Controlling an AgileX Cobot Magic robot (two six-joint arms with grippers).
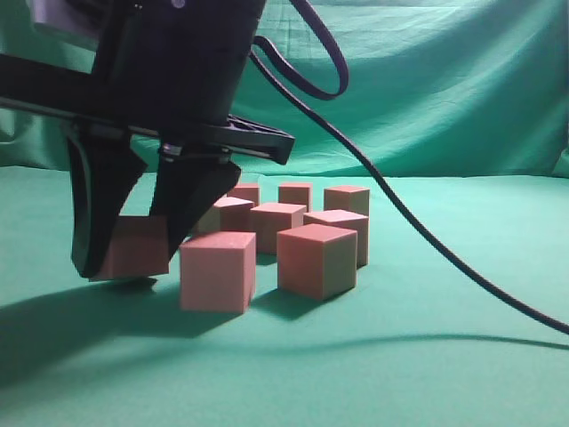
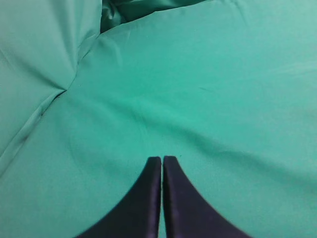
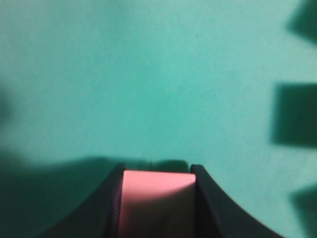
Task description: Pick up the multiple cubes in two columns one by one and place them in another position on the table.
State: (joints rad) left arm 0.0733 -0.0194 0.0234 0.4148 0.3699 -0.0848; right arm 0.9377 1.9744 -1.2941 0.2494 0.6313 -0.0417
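**Jaws clamped on one cube, just off cloth**

Jaws of right gripper (image 1: 133,240) are closed on a cube (image 1: 135,246), held between them just above the table (image 1: 356,374). Left gripper (image 2: 162,161) is shut, empty. Nothing is seen placed yet; approx. eight cubes (image 1: 316,260) are left in cols beside and beyond jaws. Nearest cube (image 1: 218,270) sits just beside jaws. Cable (image 1: 418,231) is draped past group.

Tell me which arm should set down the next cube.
Right. Its hand already clamps a pinkish-red cube, just above the teal cloth table. The left hand is shut and empty over bare cloth.
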